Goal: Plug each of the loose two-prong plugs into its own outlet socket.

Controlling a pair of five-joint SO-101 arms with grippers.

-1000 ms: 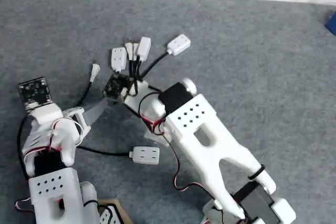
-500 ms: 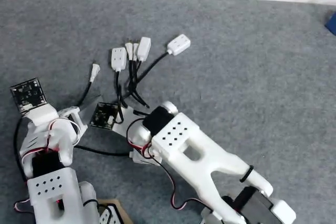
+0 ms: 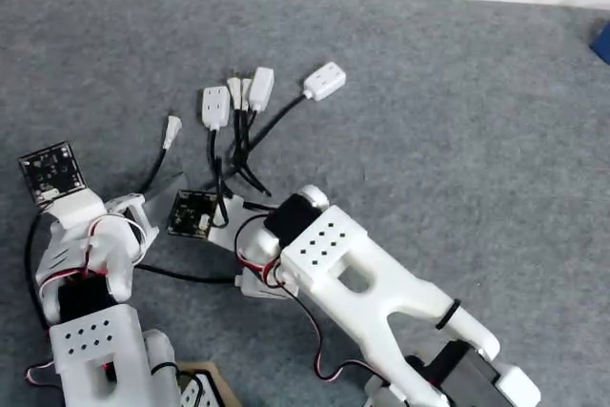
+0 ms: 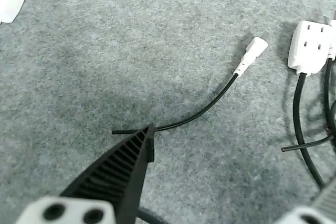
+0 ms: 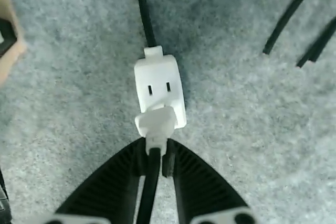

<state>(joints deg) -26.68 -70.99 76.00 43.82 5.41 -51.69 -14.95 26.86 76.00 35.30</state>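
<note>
My right gripper (image 5: 155, 153) is shut on a white two-prong plug (image 5: 156, 121), pinching it at the neck where its black cable starts. The plug's head overlaps one end of a white outlet socket (image 5: 159, 85) lying on the carpet; the socket's two slots show, the prongs are hidden. In the high view this socket (image 3: 250, 285) peeks out from under the right arm. My left gripper (image 4: 231, 182) is open above the carpet, one black finger (image 4: 126, 166) close to the cable of a loose white plug (image 4: 251, 55), also seen in the high view (image 3: 172, 129).
Three more white sockets (image 3: 216, 106) (image 3: 259, 87) (image 3: 324, 81) and two small plugs (image 3: 234, 91) lie in a fan at the back, their black cables running toward the right arm. A blue object (image 3: 601, 42) sits at the far right edge. Grey carpet (image 3: 457, 140) lies open to the right.
The right arm has pulled back from the fan of sockets toward the near left, carrying the plug down over the lone socket. The left arm shifted slightly left.
</note>
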